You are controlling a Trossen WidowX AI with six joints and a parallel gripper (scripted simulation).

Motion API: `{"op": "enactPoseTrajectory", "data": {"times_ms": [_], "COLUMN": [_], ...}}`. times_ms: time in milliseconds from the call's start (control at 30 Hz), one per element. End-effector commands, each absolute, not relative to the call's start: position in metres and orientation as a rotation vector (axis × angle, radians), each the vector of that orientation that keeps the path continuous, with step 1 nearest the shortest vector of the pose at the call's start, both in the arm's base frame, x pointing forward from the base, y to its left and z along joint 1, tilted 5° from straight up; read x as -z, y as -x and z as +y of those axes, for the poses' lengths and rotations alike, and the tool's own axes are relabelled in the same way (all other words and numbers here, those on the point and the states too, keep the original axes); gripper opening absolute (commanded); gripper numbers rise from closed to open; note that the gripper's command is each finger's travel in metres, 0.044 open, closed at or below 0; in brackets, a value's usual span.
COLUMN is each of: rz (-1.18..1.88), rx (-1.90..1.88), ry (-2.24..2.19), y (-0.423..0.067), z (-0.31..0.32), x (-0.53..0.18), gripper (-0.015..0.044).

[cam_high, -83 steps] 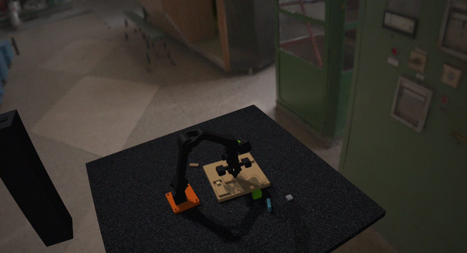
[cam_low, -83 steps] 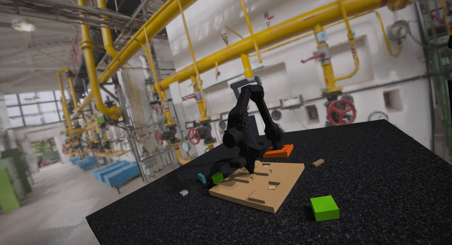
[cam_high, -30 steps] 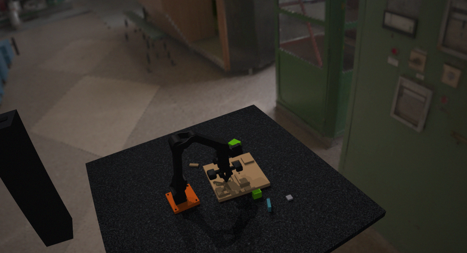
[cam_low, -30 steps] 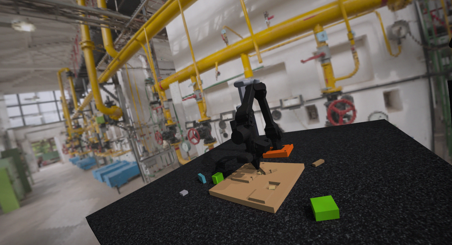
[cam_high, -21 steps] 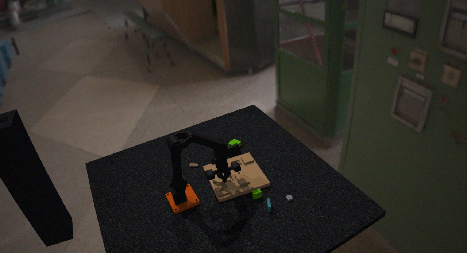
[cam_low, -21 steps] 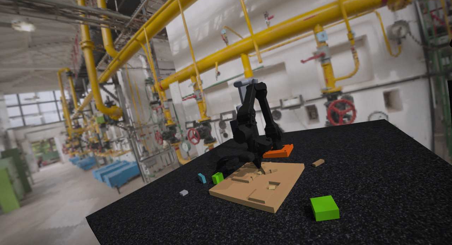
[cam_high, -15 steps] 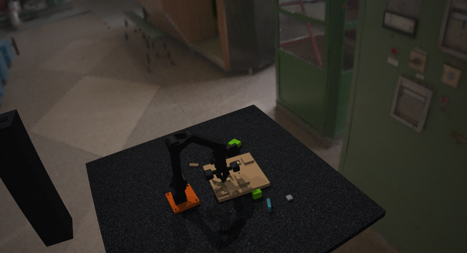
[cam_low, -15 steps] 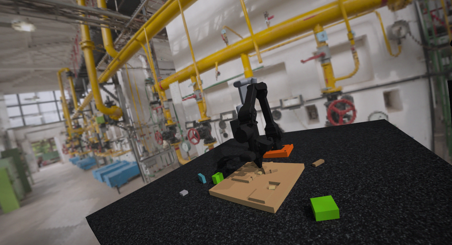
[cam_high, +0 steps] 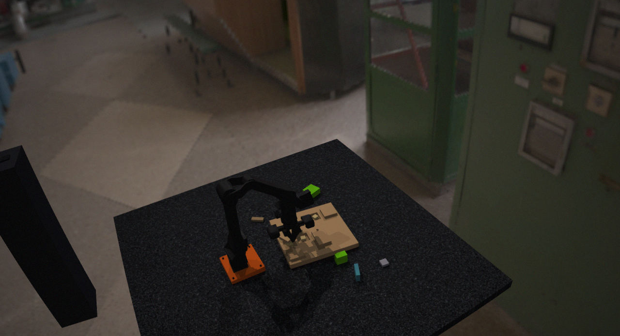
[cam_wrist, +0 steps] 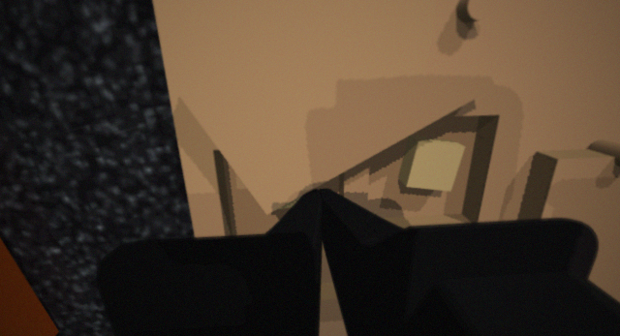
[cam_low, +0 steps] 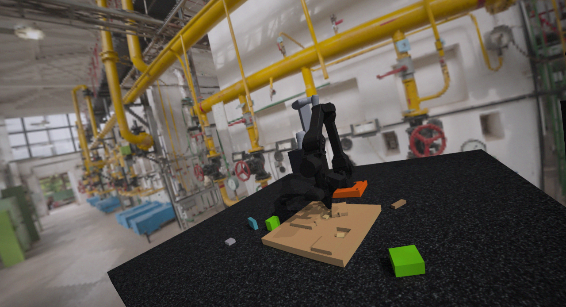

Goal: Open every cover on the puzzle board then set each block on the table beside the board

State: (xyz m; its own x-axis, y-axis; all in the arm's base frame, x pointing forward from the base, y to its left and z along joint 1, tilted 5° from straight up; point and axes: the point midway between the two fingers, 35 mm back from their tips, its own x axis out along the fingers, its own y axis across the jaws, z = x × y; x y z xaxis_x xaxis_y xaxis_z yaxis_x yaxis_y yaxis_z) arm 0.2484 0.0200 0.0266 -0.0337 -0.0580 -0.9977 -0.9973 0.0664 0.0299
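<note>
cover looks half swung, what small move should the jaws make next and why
Probably keep pushing the swivelling cover farther round with the shut gripper: its edge still crosses the well, though the pale block inside is fully uncovered.
</note>
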Motion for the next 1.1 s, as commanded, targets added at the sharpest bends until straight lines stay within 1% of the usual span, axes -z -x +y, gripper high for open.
{"op": "enactPoseTrajectory", "data": {"times_ms": [0, 1067], "rz": [1.303, 1.302], "rx": [-1.155, -1.158], "ry": [1.183, 1.18], "y": [-0.243, -0.222], "z": [0.025, 0.055], "x": [-0.027, -0.026], "gripper": [0.0, 0.0]}}
